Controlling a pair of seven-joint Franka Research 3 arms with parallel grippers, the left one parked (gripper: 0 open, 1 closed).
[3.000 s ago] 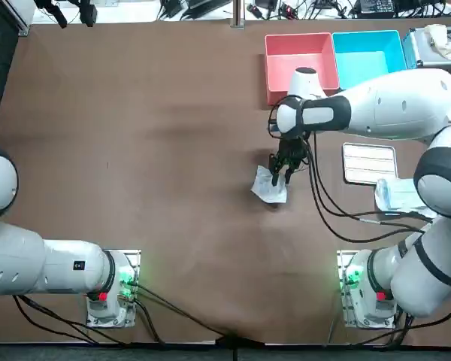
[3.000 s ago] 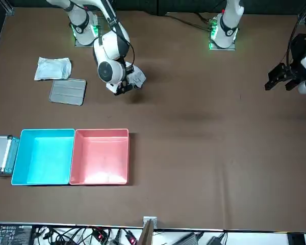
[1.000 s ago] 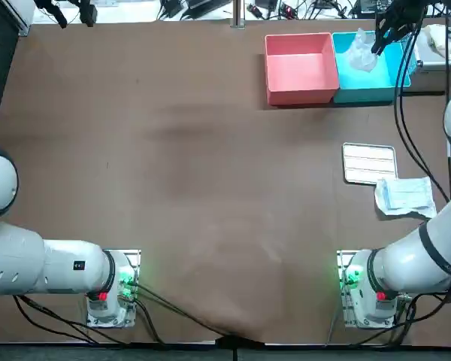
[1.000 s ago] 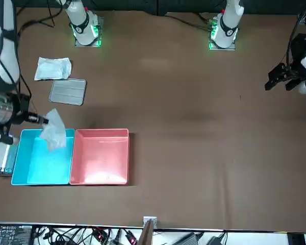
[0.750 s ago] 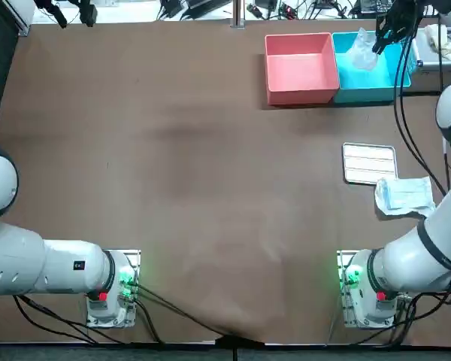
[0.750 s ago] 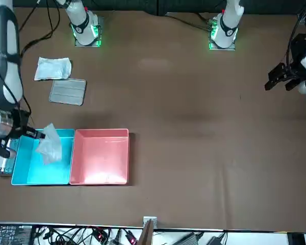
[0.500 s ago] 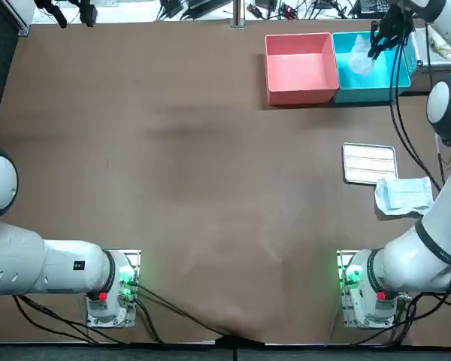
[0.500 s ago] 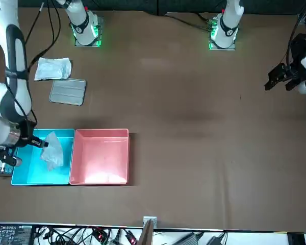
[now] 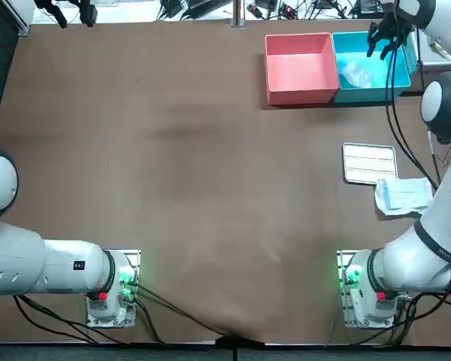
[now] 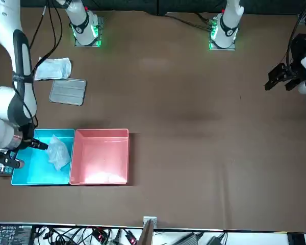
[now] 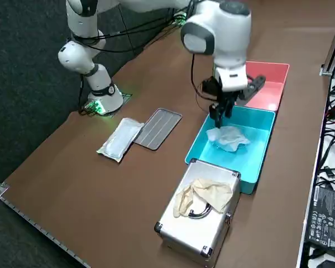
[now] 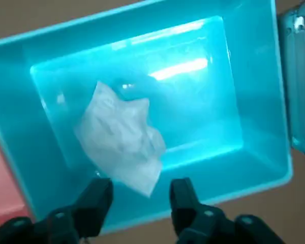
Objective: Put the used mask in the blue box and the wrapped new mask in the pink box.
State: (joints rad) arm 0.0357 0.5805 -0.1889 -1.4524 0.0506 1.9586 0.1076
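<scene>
Just under right end effector — used mask, inside blue box.

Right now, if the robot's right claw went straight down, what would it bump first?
Probably the crumpled mask lying in the blue box; the open right gripper hangs above it. It might hit the box floor instead.

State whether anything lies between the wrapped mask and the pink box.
Only the flat tray, beside the wrapped mask toward the pink box; carried high, the mask should clear it. The right gripper hovers open over the blue box.
</scene>
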